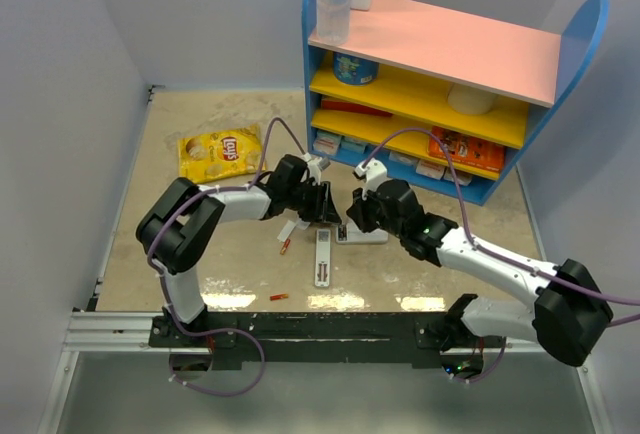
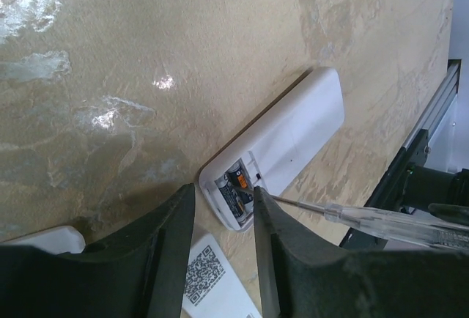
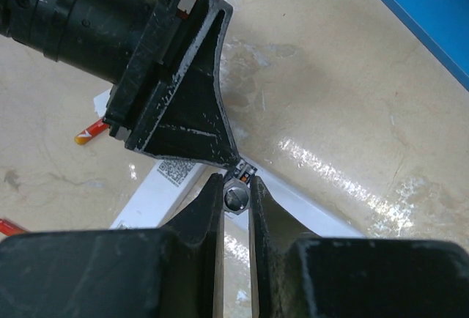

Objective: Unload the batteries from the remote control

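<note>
The remote control (image 1: 323, 262), a slim white-grey bar, lies back up just below my grippers. Two red-orange batteries (image 1: 287, 246) (image 1: 278, 297) lie loose on the table to its left, and one shows beside my left gripper (image 3: 88, 133). My left gripper (image 1: 335, 219) (image 2: 223, 190) is open, with its tips at the open end of a wider white device (image 2: 293, 131) (image 1: 370, 236). That compartment holds two dark cells with orange marks (image 2: 236, 186). My right gripper (image 1: 354, 224) (image 3: 236, 182) is shut on a clear-handled screwdriver (image 2: 381, 219) (image 3: 236, 197). Its metal tip reaches into the compartment.
A white surface with a QR label (image 2: 212, 281) lies under the left fingers, and a small white piece (image 2: 44, 239) is at the left. A yellow chip bag (image 1: 222, 152) lies at the back left. A blue shelf unit (image 1: 440, 84) stands at the back right. The black rail (image 1: 300, 329) runs along the near edge.
</note>
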`<state>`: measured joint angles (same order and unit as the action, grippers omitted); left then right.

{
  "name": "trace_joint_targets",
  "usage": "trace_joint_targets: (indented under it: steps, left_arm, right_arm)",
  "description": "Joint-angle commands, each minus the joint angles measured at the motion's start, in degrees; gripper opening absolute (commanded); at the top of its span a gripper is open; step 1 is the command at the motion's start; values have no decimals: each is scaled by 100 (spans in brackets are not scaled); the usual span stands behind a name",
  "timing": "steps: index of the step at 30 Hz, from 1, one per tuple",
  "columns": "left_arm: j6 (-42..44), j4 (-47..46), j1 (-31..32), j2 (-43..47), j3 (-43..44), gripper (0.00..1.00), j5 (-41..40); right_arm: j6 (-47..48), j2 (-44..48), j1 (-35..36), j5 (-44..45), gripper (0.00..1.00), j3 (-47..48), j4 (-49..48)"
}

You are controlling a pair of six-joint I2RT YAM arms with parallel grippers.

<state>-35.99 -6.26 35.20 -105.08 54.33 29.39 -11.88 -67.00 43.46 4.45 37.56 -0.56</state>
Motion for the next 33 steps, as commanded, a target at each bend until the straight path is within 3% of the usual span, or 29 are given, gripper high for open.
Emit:
trace_joint_targets:
  steps: [1, 6, 21, 33]
  left_arm:
    - [4, -51, -48, -127, 271, 41, -12]
    - [13, -51, -57, -206, 280, 39, -21]
    - [92, 99, -101, -391, 351, 29, -161]
    - [215, 266, -101, -531, 421, 26, -302]
  right_arm:
    - [28, -278, 4, 3, 0, 199, 160]
    - [-647, -270, -4, 372, 0, 51, 328]
    - [-1834, 1083, -128, 1005, 0, -1400, -709]
    - [-2433, 1110, -145, 917, 0, -2077, -1403]
